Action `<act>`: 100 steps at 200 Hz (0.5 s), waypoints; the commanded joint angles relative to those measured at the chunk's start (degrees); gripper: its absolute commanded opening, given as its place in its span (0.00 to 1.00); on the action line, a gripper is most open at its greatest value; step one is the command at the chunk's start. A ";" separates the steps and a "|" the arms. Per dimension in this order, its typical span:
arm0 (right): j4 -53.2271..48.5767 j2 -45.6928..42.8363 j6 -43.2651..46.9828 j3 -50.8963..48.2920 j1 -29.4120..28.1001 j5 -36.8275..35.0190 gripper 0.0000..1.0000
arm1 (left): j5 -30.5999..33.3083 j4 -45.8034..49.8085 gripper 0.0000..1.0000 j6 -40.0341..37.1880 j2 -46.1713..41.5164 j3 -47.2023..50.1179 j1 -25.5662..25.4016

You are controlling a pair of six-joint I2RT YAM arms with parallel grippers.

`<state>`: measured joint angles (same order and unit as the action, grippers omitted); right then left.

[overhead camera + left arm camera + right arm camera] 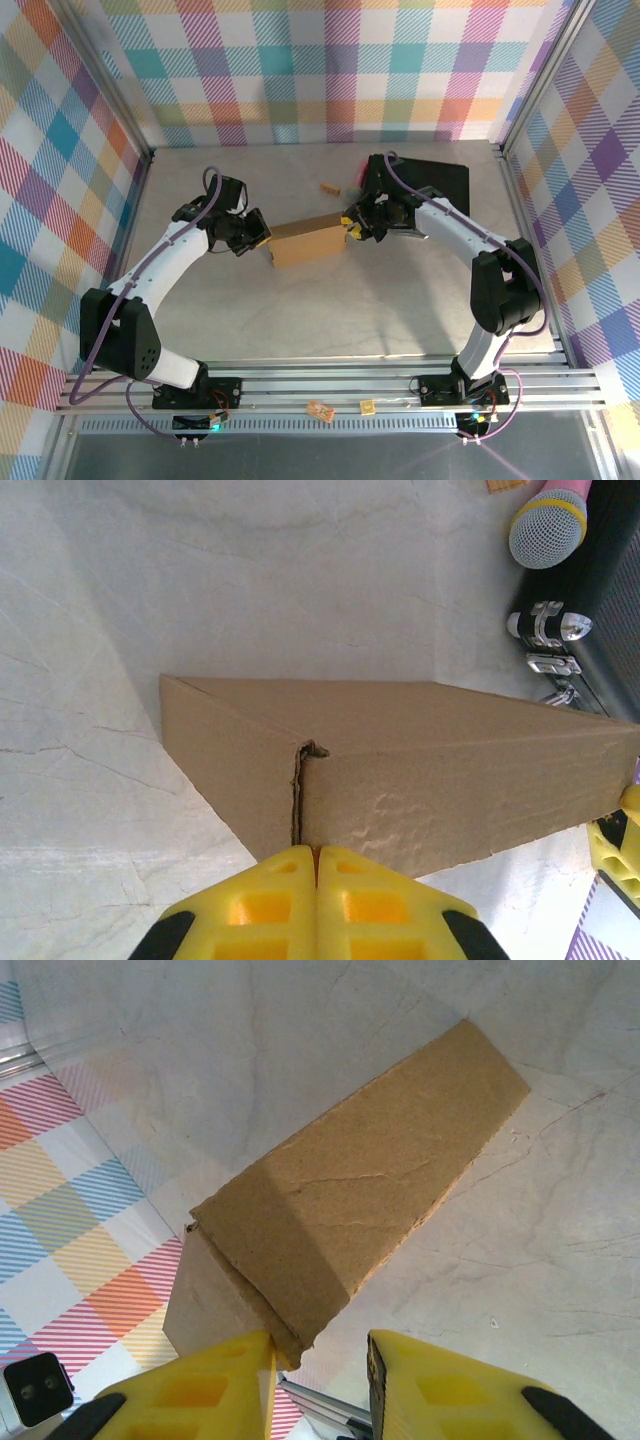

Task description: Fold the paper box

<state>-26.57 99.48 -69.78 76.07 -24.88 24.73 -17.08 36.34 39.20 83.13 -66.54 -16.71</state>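
Observation:
The paper box [308, 243] is a brown cardboard box, folded up and lying mid-table. My left gripper [262, 235] is at its left end. In the left wrist view its yellow fingers [316, 852] are shut tight together, tips against the box [400, 770] right below a vertical seam in the end wall. My right gripper [352, 228] is at the box's right end. In the right wrist view that gripper [320, 1345] is open, its left finger [240, 1370] touches a corner of the box [340, 1200], and its right finger stands apart from the cardboard.
A black hard case [440, 185] lies at the back right, close behind my right arm, its metal latches [550, 630] in the left wrist view. A microphone [545, 525] rests beside it. A small wooden block [327, 187] sits behind the box. Plaid walls enclose the table.

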 commanded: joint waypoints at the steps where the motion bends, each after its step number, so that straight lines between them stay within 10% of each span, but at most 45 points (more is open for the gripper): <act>1: -4.83 1.52 0.54 -0.30 -0.16 -1.92 0.29 | 0.08 1.80 0.05 -1.25 0.42 1.12 0.28; 62: -8.59 -4.56 4.59 -6.23 -0.08 -2.22 0.29 | -0.06 8.15 0.35 -3.66 -6.09 3.48 0.27; 100: -11.87 -8.15 9.13 -11.16 -0.08 -2.99 0.29 | -0.67 9.21 0.37 -4.22 -8.20 5.66 0.27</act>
<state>-32.01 92.40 -64.95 68.20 -24.95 23.99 -17.08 43.09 36.25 76.42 -62.19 -16.71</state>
